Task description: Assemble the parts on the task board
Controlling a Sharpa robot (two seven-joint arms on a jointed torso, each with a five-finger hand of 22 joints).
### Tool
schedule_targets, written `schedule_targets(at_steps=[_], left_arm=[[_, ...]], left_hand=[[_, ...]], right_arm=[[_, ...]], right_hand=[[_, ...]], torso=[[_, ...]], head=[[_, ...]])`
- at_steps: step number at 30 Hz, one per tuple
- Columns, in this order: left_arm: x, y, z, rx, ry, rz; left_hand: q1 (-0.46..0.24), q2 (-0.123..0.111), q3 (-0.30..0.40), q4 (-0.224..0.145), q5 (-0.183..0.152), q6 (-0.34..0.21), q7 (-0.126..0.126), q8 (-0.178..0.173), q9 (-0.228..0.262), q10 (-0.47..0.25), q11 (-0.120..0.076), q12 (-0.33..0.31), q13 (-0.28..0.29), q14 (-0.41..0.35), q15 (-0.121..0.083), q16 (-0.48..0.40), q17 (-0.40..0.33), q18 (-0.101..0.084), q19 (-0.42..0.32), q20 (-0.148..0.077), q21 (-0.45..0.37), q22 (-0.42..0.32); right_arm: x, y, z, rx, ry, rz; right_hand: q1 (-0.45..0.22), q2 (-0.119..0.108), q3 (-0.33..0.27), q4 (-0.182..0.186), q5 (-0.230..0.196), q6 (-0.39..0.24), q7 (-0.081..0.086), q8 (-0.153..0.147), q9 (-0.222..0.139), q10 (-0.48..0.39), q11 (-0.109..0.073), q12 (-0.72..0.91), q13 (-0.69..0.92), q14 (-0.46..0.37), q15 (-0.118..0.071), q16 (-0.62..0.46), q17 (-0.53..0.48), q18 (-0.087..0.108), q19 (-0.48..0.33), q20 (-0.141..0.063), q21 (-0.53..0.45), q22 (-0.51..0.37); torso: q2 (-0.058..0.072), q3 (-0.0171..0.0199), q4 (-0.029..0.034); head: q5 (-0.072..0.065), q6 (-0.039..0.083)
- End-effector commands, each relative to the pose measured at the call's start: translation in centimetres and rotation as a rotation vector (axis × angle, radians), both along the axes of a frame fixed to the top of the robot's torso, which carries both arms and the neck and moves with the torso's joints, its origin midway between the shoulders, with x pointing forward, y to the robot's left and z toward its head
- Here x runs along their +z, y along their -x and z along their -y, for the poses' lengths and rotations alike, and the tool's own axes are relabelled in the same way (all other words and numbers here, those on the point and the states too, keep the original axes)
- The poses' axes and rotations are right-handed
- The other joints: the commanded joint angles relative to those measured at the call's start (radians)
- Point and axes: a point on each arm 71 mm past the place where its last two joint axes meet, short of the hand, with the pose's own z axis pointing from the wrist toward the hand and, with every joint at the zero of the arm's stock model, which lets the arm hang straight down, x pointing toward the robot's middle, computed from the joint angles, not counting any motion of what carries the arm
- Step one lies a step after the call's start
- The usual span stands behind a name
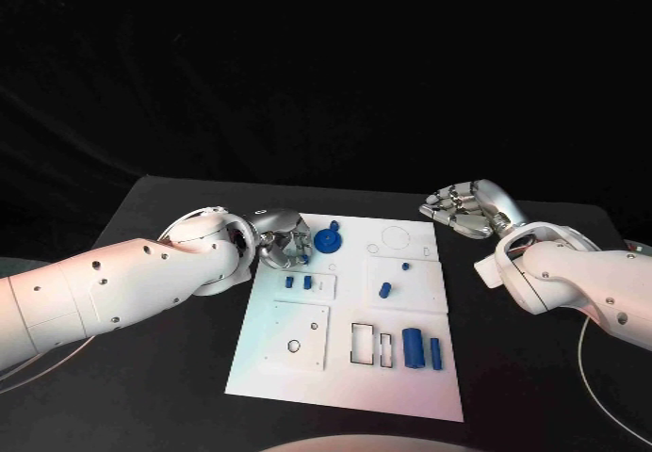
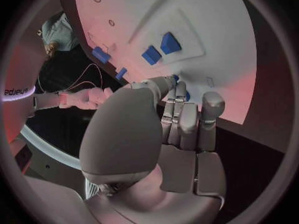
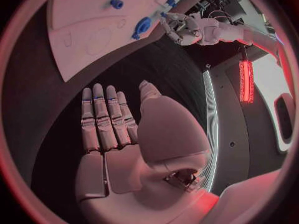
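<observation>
White and flat, the rectangular task board [image 1: 347, 372] fills the middle of the head view on the black table [image 1: 163, 202]. Near its upper edge the silver left hand [image 1: 279, 243] sits at the board's upper left corner, fingers bent toward a round blue gear-like part [image 1: 328, 242]; whether it actually grips the piece cannot be told here. Below lie two small blue blocks [image 1: 298, 282], a small blue peg [image 1: 386, 288] in the centre, and two tall blue bars [image 1: 421, 347] at the lower right beside empty rectangular slots. At the upper right the silver right hand [image 1: 462, 207] hangs over the table just off the board, fingers loosely spread, holding nothing.

In the left wrist view the left hand [image 2: 181, 129] has its fingers curled above the task board [image 2: 224, 45], with a sliver of blue showing at the fingertips [image 2: 177, 80], so contact with a part seems likely, though a firm grasp is not plain. Two blue blocks [image 2: 161, 48] lie further up the frame.

In the right wrist view the right hand [image 3: 124, 134] is flat, fingers straight and empty; the round blue part [image 3: 141, 27] lies at the upper middle, the other hand next to it.

Judging by the open slots and scattered pieces, most of the assembly seems left to do.
</observation>
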Motion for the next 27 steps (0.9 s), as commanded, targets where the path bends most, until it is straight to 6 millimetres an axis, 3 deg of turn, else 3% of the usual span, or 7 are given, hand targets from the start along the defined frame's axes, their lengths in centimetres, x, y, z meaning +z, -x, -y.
schedule_targets(at_steps=[1,18,27], left_arm=[[-0.28,0.14,0.16,-0.006,-0.012,-0.03],[-0.3,0.21,0.18,-0.007,-0.012,-0.036],[-0.34,0.3,0.21,-0.015,-0.006,-0.046]], left_hand=[[-0.01,-0.002,0.004,-0.002,0.0,0.007,-0.001,-0.007,0.001,0.005,0.0,-0.005,0.0,0.003,-0.001,-0.001,-0.001,-0.011,0.006,-0.001,0.005,0.001],[-0.013,-0.003,0.004,-0.004,0.0,0.009,-0.001,-0.009,0.002,0.01,-0.001,-0.011,0.001,0.005,-0.002,-0.002,0.0,-0.011,0.007,-0.002,0.005,0.001],[-0.06,-0.033,-0.016,0.013,0.003,-0.028,0.005,-0.05,-0.008,0.004,0.008,-0.062,-0.004,0.0,0.007,-0.004,-0.007,-0.007,-0.011,0.002,-0.014,-0.022]], right_arm=[[-0.01,0.05,-0.18,0.018,0.002,0.002],[-0.01,0.04,-0.23,0.018,0.001,0.002],[-0.02,0.02,-0.18,0.017,0.002,0.002]], right_hand=[[0.001,0.006,-0.003,0.004,-0.004,0.007,0.034,-0.005,-0.001,-0.002,0.001,-0.005,0.0,-0.002,-0.002,-0.003,-0.001,0.004,0.003,0.001,0.0,-0.001],[0.001,0.006,-0.003,0.004,-0.004,0.007,0.033,-0.006,-0.001,-0.002,0.001,-0.006,0.0,-0.002,-0.002,-0.004,-0.001,0.004,0.003,0.001,0.0,-0.001],[0.001,0.006,-0.003,0.004,-0.004,0.007,0.033,-0.006,-0.001,-0.002,0.001,-0.006,0.0,-0.002,-0.002,-0.004,-0.001,0.004,0.003,0.001,0.0,-0.001]], torso=[[0.0,-0.0007,0.0],[-0.001,-0.0006,0.0006],[-0.001,-0.0003,0.0001]], head=[[0.0,0.0],[0.0,-0.003],[0.0,-0.003]])
